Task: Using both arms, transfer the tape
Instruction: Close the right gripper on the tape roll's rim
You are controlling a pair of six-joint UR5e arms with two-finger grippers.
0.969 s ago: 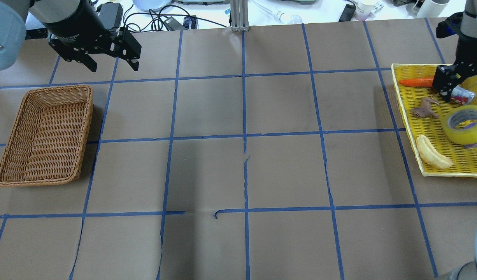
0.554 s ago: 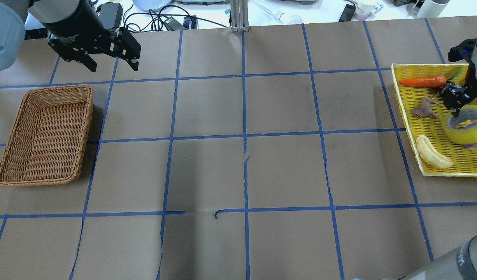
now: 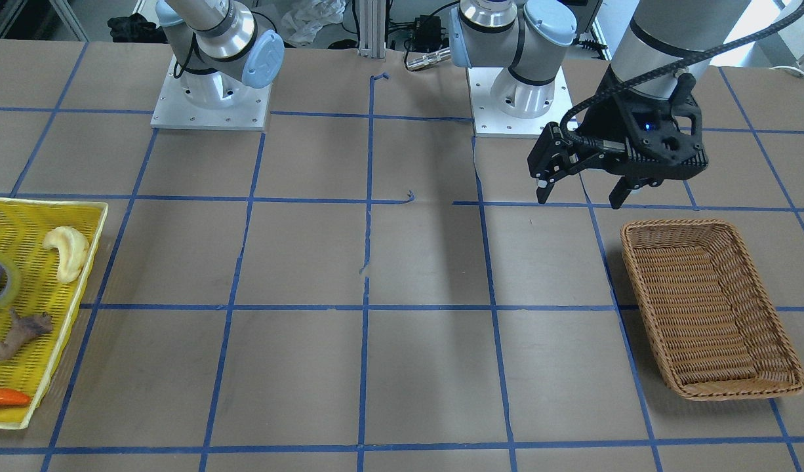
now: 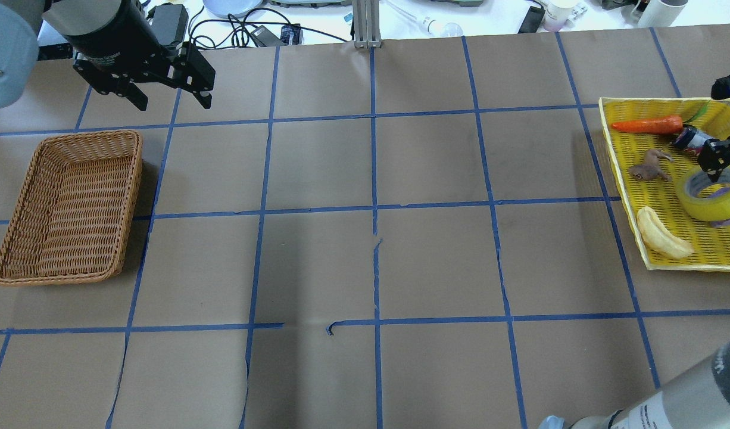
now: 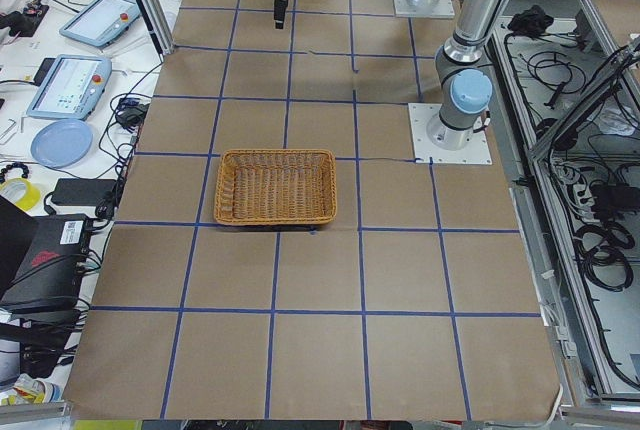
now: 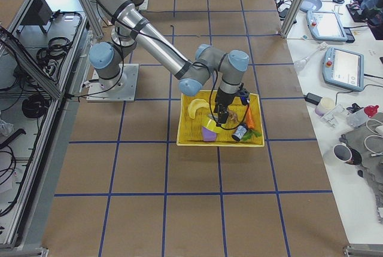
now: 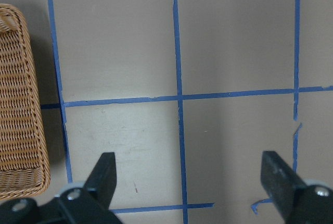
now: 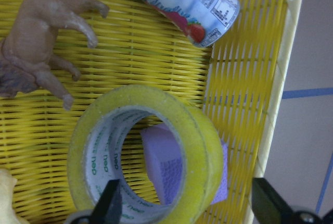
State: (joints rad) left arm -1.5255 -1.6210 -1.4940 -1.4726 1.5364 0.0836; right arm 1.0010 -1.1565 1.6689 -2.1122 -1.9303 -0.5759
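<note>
The yellow-green tape roll [image 4: 698,205] lies flat in the yellow tray [image 4: 645,250] at the right edge, on a purple block. My right gripper [image 4: 722,161] hangs just above it, partly cut off by the frame. In the right wrist view the right gripper [image 8: 190,211] is open, with one finger [image 8: 109,203] over the hole of the tape [image 8: 192,135] and the other beyond the tray's rim. My left gripper [image 4: 174,102] is open and empty, above the table behind the wicker basket [image 4: 133,179]. The left gripper also shows in the front view [image 3: 579,198].
The tray also holds a carrot [image 4: 645,126], a brown toy animal [image 4: 648,167], a banana [image 4: 660,235] and a small bottle [image 4: 689,138] next to the tape. Blue tape lines grid the brown table. Cables and clutter lie beyond the far edge.
My right gripper has moved from over the bottle toward the tape roll, and now stands over its ring. The left arm has not moved.
</note>
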